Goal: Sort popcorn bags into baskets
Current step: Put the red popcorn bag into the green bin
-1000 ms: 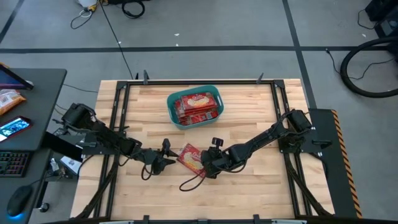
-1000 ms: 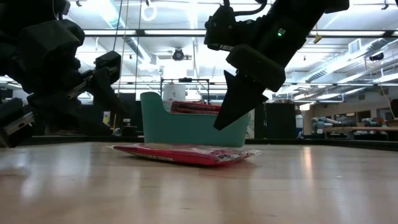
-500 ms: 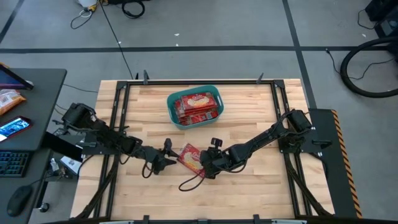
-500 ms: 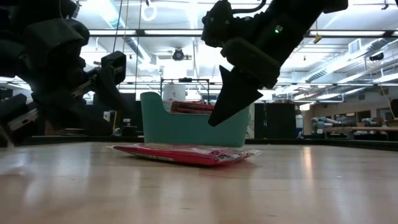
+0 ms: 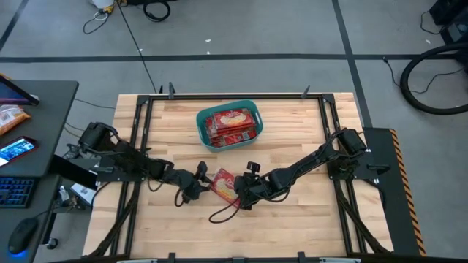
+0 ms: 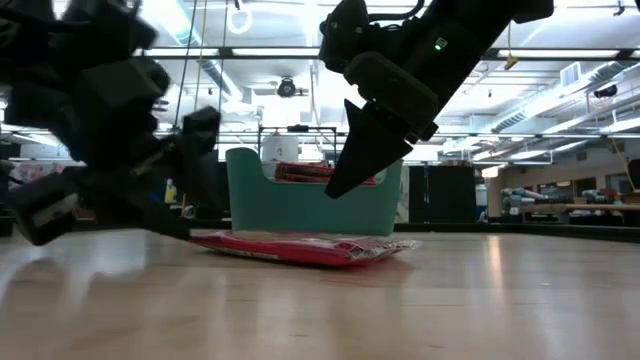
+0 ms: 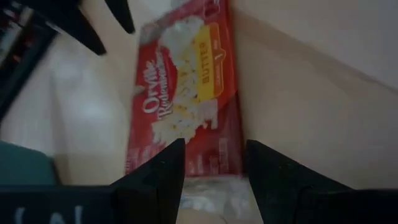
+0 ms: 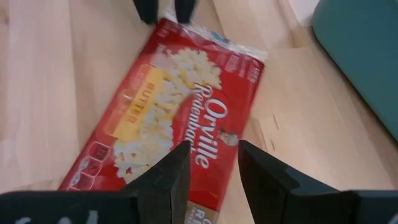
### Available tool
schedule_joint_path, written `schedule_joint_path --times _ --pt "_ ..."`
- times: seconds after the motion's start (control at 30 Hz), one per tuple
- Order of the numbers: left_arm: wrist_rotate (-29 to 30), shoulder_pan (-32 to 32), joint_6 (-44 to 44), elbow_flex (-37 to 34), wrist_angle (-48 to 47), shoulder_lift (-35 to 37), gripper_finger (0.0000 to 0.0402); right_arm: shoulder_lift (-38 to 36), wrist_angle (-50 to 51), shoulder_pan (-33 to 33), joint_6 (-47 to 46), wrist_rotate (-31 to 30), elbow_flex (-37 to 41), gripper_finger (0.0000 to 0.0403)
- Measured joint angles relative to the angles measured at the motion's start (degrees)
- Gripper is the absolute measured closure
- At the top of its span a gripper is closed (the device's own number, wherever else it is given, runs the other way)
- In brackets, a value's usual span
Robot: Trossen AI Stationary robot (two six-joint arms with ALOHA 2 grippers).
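1. My left jaws (image 7: 211, 180) are spread just off one short end of the popcorn bag (image 5: 224, 184); my right jaws (image 8: 211, 171), spread, hover over the other.
2. It lies flat on the desk (image 5: 307, 226), near the basket (image 5: 229, 126).
3. I'd best slide low under the edge to pinch cleanly.

The high view looks straight down on the whole pale wooden table (image 5: 292, 131). The low view faces level across it from tabletop height. Both wrist views sit close above the same flat red popcorn packet (image 7: 186, 99), mid-frame.
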State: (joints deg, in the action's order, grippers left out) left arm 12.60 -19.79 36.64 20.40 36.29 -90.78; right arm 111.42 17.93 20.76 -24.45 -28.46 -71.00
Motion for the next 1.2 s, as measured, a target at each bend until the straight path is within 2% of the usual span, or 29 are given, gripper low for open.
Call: schedule_joint_path --times 0.23,0.47,0.57,0.7,0.8,1.0,1.2 --pt "-0.2 1.4 0.4 8.5 -14.0 -3.3 0.023 0.0 -0.3 0.0 0.0 0.1 0.0 0.0264" --pt "0.0 2.2 2.0 9.8 -15.7 -3.9 0.0239 0.0 -0.3 0.1 -0.3 0.9 0.0 0.0264" --pt "0.0 2.8 3.1 9.8 -16.9 -3.9 0.0274 0.0 -0.3 0.5 -0.2 1.4 0.0 0.0264" --pt "0.4 3.6 2.5 9.7 -17.4 -3.9 0.0351 0.0 -3.3 1.3 2.8 1.1 0.0 0.0264" --pt "1.3 3.6 -0.8 9.8 -17.0 -4.0 0.0389 0.0 -8.3 2.2 7.5 -0.5 0.0 0.0264" --pt "3.1 3.6 -11.6 15.4 -25.9 -4.0 0.039 0.0 -14.4 4.3 17.1 -5.4 0.0 0.0264" --pt "3.1 4.0 -20.5 22.6 -35.7 -3.6 0.039 0.0 -14.2 4.9 18.2 -6.5 0.0 0.0255"
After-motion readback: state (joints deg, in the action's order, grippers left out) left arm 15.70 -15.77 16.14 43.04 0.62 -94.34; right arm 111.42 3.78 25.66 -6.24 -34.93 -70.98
